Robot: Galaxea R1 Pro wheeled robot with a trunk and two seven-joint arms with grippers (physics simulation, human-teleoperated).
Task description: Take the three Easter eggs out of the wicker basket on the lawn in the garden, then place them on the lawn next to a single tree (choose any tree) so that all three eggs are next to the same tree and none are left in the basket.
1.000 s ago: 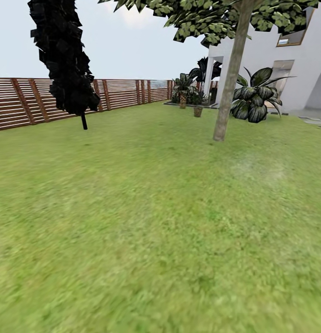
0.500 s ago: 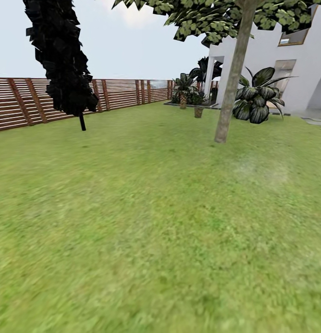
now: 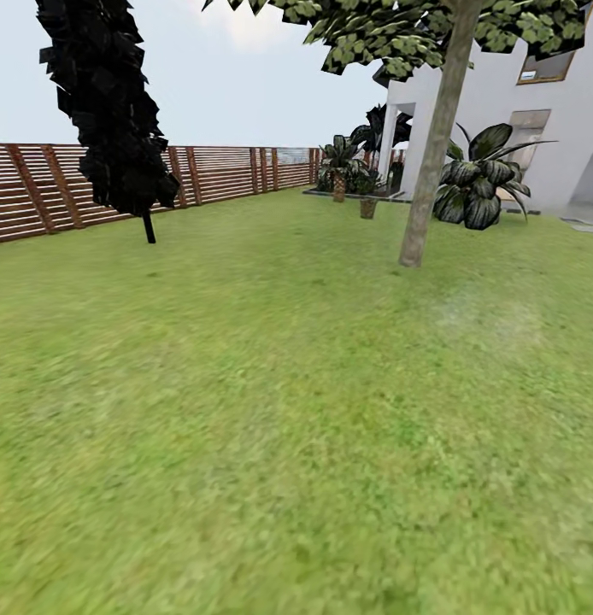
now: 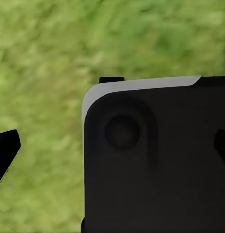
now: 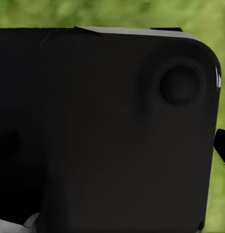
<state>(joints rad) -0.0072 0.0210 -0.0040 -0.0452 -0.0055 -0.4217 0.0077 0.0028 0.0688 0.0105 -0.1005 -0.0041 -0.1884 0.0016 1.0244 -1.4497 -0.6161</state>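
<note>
A: What do you have of the task's things right now?

B: In your head view the lawn [image 3: 279,410] spreads flat and slightly patchy from your feet to the fence. The tree [image 3: 433,162] stands ahead and to the right on that grass, its mottled grey-tan trunk bare and long, rising nearly upright with a slight lean toward the right at the top, blocky green leaves overhead.

A: And around it?

B: A dark, narrow columnar tree [image 3: 108,111] stands well apart on the left, in front of the brown horizontal-slat fence [image 3: 220,175]. Beyond the trunk you see a broad-leaved bush [image 3: 480,188] and a white house wall [image 3: 561,128].

A: The wrist views?

B: Both look down at blurred grass past a smooth black rounded housing [image 4: 156,160] with a pale edge. You cannot tell how either gripper's jaws stand: just dark tips at the picture edges.
</note>
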